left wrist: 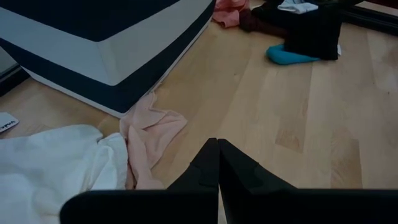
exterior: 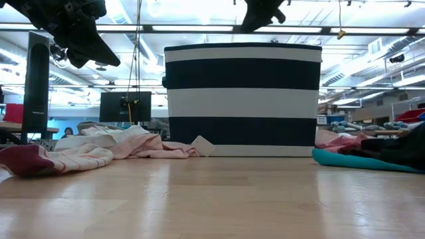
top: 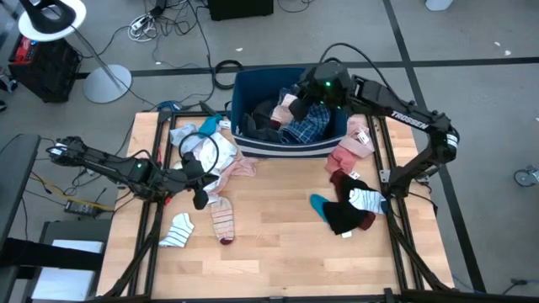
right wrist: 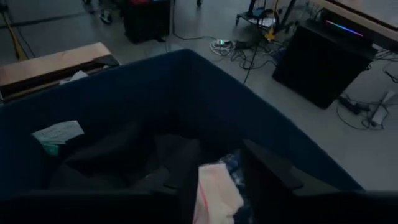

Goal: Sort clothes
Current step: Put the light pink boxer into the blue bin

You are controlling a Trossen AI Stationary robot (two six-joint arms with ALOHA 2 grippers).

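Over bin, right end effector releasing pink-white cloth; left end effector closed, empty.

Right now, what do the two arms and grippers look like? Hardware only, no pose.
Both arms are dark, near-black, slim jointed links. The right arm carries white lettering along its link, a green light near the wrist, and a black cable looping above it. The left arm has black cabling too. The left gripper has two dark, tapered, wedge-shaped fingers; the right gripper has dark, blocky fingers.
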